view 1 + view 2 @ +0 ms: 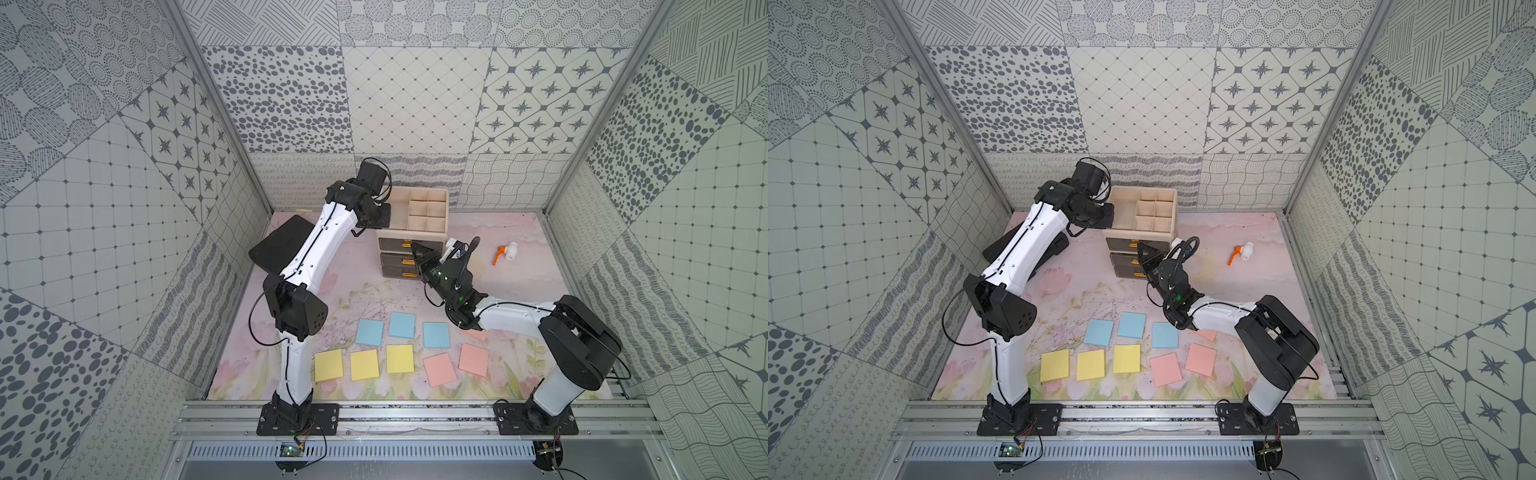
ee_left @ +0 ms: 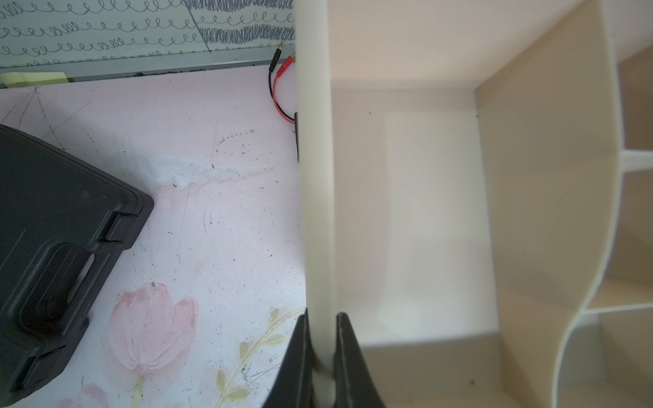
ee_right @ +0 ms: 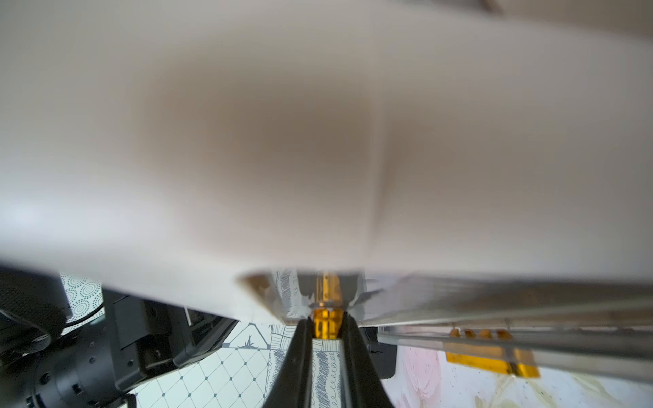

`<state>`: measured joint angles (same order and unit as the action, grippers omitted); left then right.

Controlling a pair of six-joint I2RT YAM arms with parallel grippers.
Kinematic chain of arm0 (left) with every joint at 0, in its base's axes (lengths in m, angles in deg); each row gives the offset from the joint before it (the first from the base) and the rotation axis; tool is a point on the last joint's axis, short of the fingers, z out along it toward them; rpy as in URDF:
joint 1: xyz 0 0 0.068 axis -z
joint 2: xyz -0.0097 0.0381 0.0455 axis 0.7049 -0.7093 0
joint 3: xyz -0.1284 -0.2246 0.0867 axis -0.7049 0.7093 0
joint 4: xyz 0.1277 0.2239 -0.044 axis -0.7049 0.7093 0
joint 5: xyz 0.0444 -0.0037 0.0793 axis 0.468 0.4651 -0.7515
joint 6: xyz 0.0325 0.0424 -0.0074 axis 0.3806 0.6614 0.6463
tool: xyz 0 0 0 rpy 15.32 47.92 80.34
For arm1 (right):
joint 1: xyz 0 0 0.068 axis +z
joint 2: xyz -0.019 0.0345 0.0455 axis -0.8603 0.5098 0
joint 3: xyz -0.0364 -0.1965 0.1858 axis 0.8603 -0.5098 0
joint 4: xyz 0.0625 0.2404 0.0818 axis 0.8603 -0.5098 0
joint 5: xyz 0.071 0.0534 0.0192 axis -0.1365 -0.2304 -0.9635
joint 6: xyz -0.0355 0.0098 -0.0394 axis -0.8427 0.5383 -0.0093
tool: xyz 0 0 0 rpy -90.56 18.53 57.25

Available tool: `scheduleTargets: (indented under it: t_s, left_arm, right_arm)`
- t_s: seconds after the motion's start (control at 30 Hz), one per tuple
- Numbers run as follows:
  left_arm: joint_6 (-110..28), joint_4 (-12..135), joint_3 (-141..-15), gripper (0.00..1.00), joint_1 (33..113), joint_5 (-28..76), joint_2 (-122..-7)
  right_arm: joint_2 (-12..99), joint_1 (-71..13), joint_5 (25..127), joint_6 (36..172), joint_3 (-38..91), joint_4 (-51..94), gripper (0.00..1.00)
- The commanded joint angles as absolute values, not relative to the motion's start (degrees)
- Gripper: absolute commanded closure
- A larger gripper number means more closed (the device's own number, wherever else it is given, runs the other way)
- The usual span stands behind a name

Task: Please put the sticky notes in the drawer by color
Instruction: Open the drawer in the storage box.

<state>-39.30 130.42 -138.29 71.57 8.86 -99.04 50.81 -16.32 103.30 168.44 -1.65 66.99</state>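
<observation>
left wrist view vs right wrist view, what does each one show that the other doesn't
Only left wrist: a red and black cable, and the left gripper clamped on a side wall of the drawer cabinet. Only right wrist: the right gripper pinching a gold handle. Both: the drawer cabinet, the black case and the floral mat.

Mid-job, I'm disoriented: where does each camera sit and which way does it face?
Both top views: high behind the robot, looking down and forward at the sticky notes, drawer cabinet, left arm and right arm.
Left wrist: on the left arm, looking down along the cabinet's tray wall, black case alongside; left gripper pinches that wall.
Right wrist: on the right arm, facing the cabinet front closely; right gripper clamps a gold handle.
Shared: both wrist views show the cabinet; top views nearly match.
</observation>
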Motion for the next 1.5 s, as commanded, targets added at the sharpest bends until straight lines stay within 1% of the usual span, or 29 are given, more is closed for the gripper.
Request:
scheduleTargets:
  t_s: [0.0, 0.27, 0.57, 0.83, 1.47]
  left_arm:
    - [-39.62, 136.45, -143.51, 1.00, 72.90, 7.43, -101.35]
    - [-42.25, 143.92, -154.27, 1.00, 74.91, 1.93, -106.60]
    - [-45.98, 144.61, -154.31, 1.00, 76.81, -4.13, -107.35]
    - [-49.26, 143.71, -154.13, 1.00, 77.98, -8.41, -107.70]
    - [-52.67, 143.61, -155.00, 1.00, 78.22, -9.98, -109.31]
  right_arm:
    - [50.84, -16.19, 104.28, 168.47, -1.90, 73.40, 0.85]
    - [50.62, -15.71, 104.43, 169.06, -2.19, 73.45, 0.86]
    - [52.12, -14.31, 103.92, 170.23, -1.45, 75.35, 0.86]
    - [51.33, -13.23, 102.86, 171.10, -2.09, 75.11, 0.86]
    - [47.79, -10.62, 103.33, 170.93, -3.60, 74.28, 0.86]
